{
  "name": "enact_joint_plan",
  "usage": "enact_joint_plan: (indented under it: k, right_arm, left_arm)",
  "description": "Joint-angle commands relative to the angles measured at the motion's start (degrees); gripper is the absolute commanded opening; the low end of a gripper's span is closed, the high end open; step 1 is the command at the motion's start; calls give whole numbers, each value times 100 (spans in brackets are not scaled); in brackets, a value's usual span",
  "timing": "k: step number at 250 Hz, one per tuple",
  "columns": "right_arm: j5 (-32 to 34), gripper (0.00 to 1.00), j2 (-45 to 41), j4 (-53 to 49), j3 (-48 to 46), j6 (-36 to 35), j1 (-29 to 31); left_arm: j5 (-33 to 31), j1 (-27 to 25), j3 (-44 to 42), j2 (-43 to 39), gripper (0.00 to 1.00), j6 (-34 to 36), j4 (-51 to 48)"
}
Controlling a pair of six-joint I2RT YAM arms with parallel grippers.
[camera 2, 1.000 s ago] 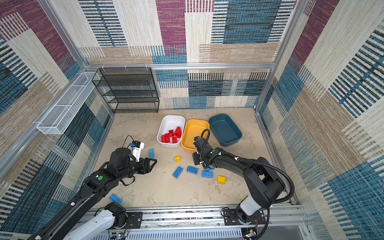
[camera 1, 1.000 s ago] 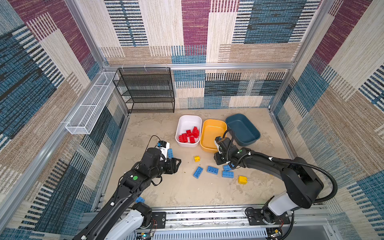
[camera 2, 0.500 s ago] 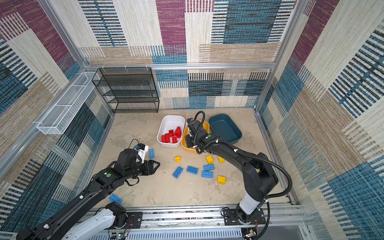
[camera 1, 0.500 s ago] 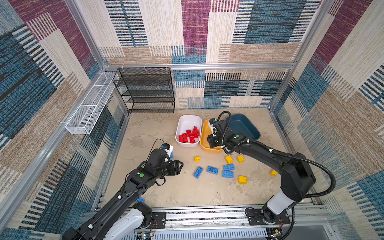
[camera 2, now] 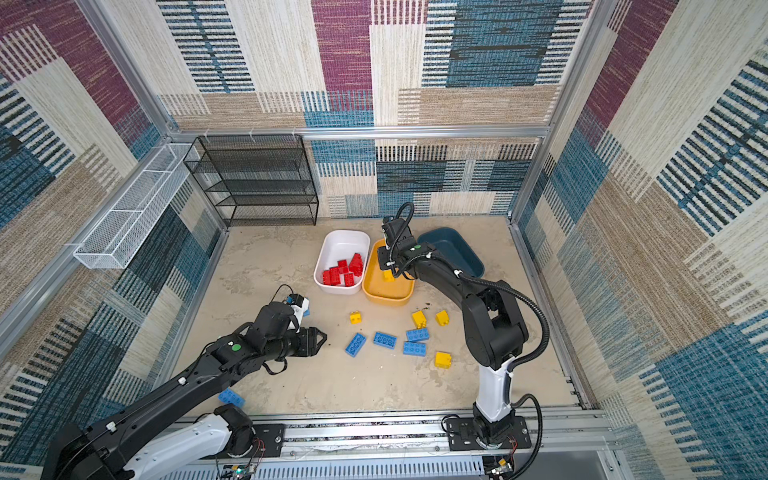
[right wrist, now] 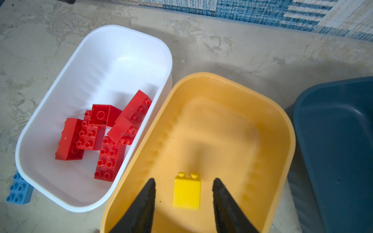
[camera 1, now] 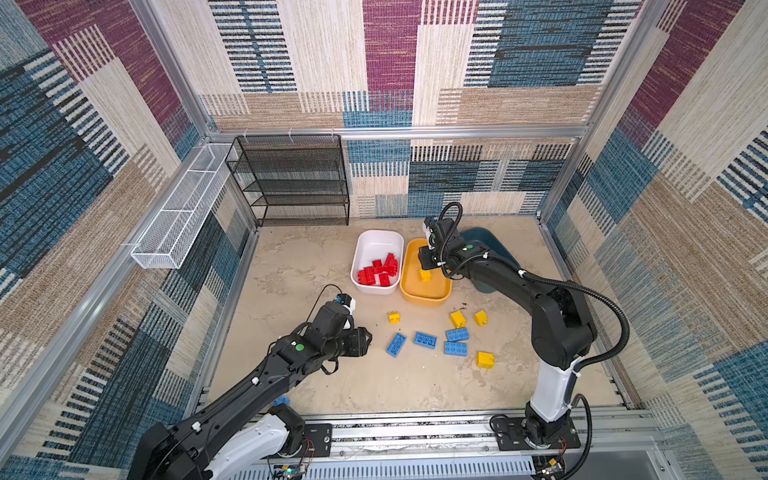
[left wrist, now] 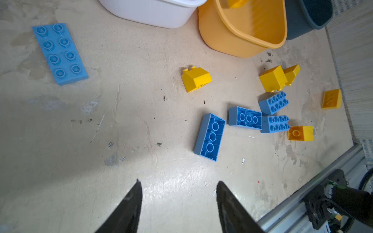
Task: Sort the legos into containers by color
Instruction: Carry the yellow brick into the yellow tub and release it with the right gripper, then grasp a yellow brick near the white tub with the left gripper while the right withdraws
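Patchwork woven walls (camera 1: pixel 374 62), mottled beige floor (camera 1: pixel 291 266), black mesh rack (camera 1: pixel 291 183), white wire basket (camera 1: pixel 178 216), aluminium frame rails (camera 1: pixel 415 133).

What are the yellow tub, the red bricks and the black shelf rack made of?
Yellow tub: seemingly moulded plastic, smooth and semi-glossy, with a soft sheen and rounded seamless corners. Red bricks: hard glossy plastic, judging by the crisp studs and bright highlights. Black shelf rack: probably metal mesh with a matt dark coating; the wall shows through it.
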Motion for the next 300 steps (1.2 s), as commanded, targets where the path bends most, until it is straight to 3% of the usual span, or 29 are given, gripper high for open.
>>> enact_joint_plan:
  k: [1, 41, 115, 172, 229, 255, 300]
  right_arm:
    - [-52, 54, -103, 106, 13, -40, -34]
    - [-192, 60, -645, 238, -355, -7, -44]
    - [-58, 83, -2722, 867, -2127, 142, 124]
    - [-31, 87, -3884, 891, -2967, 255, 159]
    - [-120, 87, -4290, 804, -3308, 266, 177]
    - [-163, 87, -4357, 818, -3461, 263, 185]
    - [-60, 87, -4486, 694, -3537, 272, 325]
  left_arm:
    - [-262, -91, 207, 296, 60, 4, 348]
    - [-605, -348, 654, 1011, 61, 10, 476]
    - [-1744, -947, 1823, 2800, 68, -121, 244]
    - [-1837, -972, 2420, 3922, 69, -202, 352]
    - [-1898, -976, 2896, 4687, 68, -198, 339]
    - [-1953, -976, 3129, 4962, 66, -166, 240]
    - [-1969, -976, 3207, 5179, 47, -92, 108]
